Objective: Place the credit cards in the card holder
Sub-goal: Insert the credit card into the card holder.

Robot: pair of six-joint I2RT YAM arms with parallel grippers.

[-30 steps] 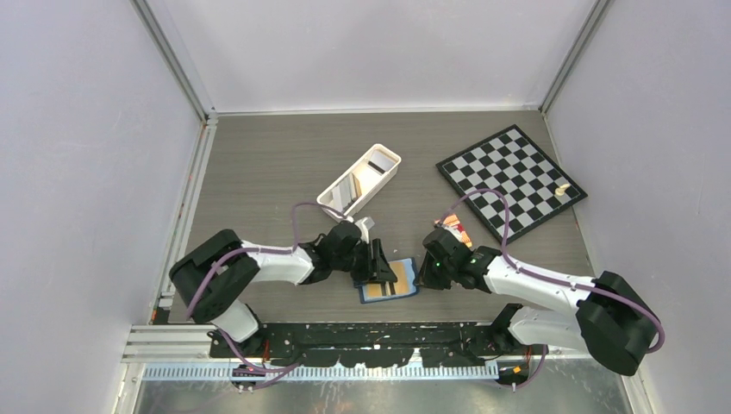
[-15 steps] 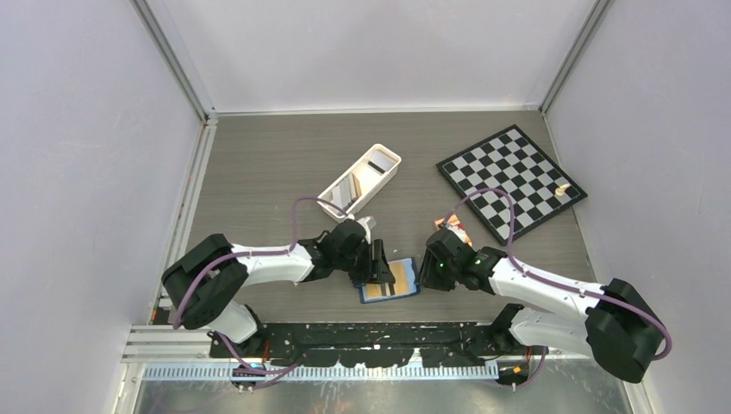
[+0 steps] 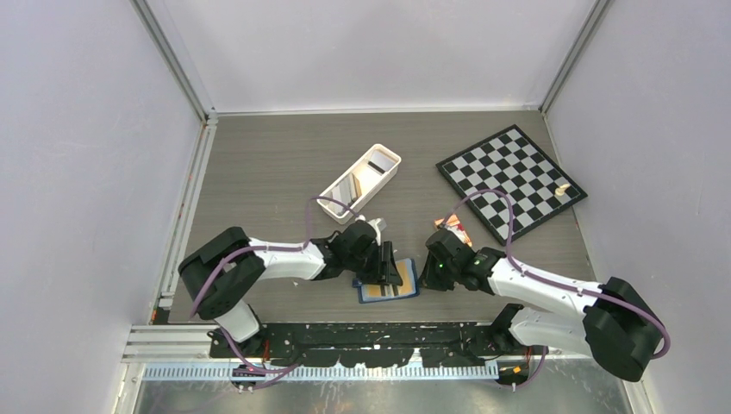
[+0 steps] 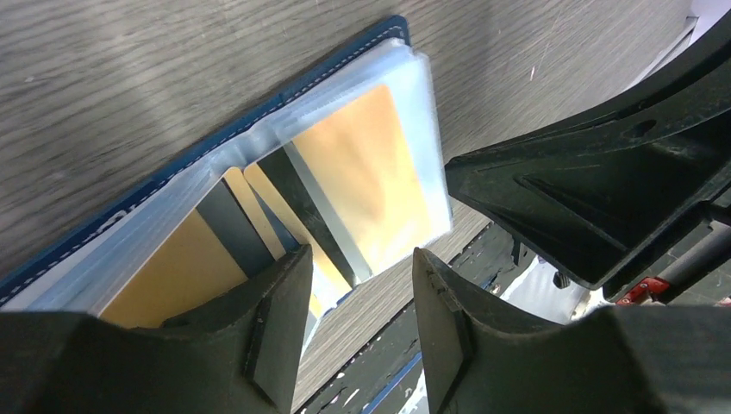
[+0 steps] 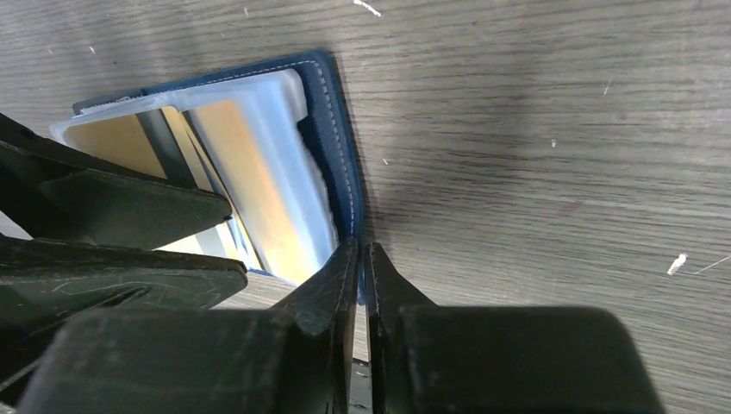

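Note:
The card holder [image 3: 409, 287] lies open on the table near the front edge, dark blue with clear sleeves. Tan/gold cards with dark stripes [image 4: 371, 164] sit in its sleeves; they also show in the right wrist view [image 5: 250, 172]. My left gripper [image 3: 390, 266] hovers low over the holder's left part, open, with nothing between the fingers [image 4: 276, 319]. My right gripper [image 5: 362, 259] is shut on the holder's blue right edge [image 5: 336, 147]. More cards stand in the white tray [image 3: 385, 176] farther back.
A chessboard [image 3: 510, 179] lies at the back right with a small pale piece [image 3: 562, 189] on it. A red-orange banded pack [image 3: 454, 228] lies just behind my right wrist. The arms' mounting rail runs close below the holder.
My left gripper has shifted right, further over the open card holder. My right gripper has stayed pinched on the holder's edge. The holder has not moved.

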